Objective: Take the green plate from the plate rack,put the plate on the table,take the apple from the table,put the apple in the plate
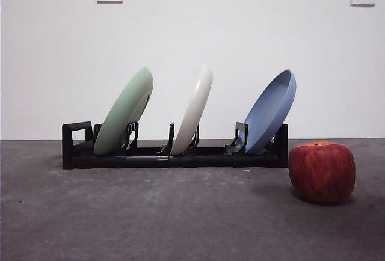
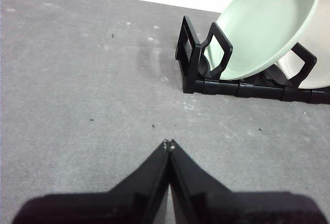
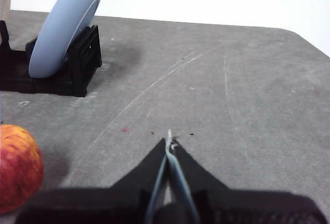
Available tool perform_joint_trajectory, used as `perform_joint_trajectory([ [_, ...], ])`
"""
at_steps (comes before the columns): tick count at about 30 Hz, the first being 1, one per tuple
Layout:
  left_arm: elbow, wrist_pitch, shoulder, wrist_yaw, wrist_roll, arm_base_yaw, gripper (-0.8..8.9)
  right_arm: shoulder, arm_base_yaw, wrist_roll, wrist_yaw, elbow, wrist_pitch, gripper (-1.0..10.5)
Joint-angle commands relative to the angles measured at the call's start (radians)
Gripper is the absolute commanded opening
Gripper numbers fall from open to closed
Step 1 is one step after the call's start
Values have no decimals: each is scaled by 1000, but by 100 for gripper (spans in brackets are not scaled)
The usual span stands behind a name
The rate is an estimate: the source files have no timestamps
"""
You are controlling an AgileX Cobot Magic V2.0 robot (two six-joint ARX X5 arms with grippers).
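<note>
Front view shows the green plate standing in the plate rack, in the slot nearest the rack's square loop handle. It tilts away from the handle, its lower edge seated between the dividers and its rim well above the rack. A cream-white plate stands in the middle slot and a blue plate in the slot at the far end, both tilted the same way as the green one. The rack sits across the dark grey counter, with a white wall behind it.

The apple rests on the counter just beyond the blue plate's end of the rack, nearer the camera than the rack and not touching it.

In the left wrist view the left gripper hovers over bare counter, its fingers pressed together at the tips and holding nothing. The green plate and the handle end of the rack lie ahead of it, well apart from the fingertips.

In the right wrist view the right gripper is also over bare counter with its fingers closed together and empty. The apple lies off to one side of it, near but not touching, and the blue plate stands farther off in the end of the rack.
</note>
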Motion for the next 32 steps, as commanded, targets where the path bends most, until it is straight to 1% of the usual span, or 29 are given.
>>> perform_joint_trajectory([
  [1, -7, 23, 1, -2, 11, 3, -4, -1, 0, 13, -4, -9, 5, 1],
  [3, -7, 52, 1, 0, 0, 3, -4, -1, 0, 65, -17, -9, 5, 2],
  [4, -7, 60, 1, 5, 0, 3, -4, -1, 0, 120, -21, -9, 5, 1],
  [5, -7, 63, 1, 5, 0, 3, -4, -1, 0, 194, -22, -9, 5, 1],
  [6, -7, 69, 1, 5, 0, 3, -4, -1, 0, 292, -22, -9, 5, 1],
  [7, -7, 80, 1, 5, 0, 3, -4, -1, 0, 370, -22, -9, 5, 1],
  [8, -7, 96, 1, 6, -21, 3, -4, -1, 0, 445, -22, -9, 7, 1],
  [9, -1, 98, 1, 10, -57, 3, -4, -1, 0, 498, -23, -8, 12, 1],
  [10, 11, 96, 1, 29, -84, 3, -4, -1, 0, 529, -35, -3, 21, -1],
  [11, 29, 93, 4, 58, -94, 3, -5, -1, 0, 541, -58, 10, 30, -3],
  [14, 104, 59, 31, 128, -97, 3, -5, 17, 0, 537, -124, 79, 29, -11],
  [16, 164, 31, 64, 153, -97, 3, -5, 47, 0, 516, -154, 137, 30, -10],
  [20, 312, -37, 169, 171, -96, 3, -5, 150, 0, 420, -237, 290, 29, -11],
  [22, 389, -61, 231, 211, -93, 3, -5, 217, 0, 393, -294, 375, 22, -10],
  [28, 631, -106, 451, 420, -93, 3, -5, 463, 1, 373, -499, 661, -54, -10],
  [32, 811, -180, 605, 578, -92, 3, -5, 626, 1, 351, -623, 863, -139, -10],
])
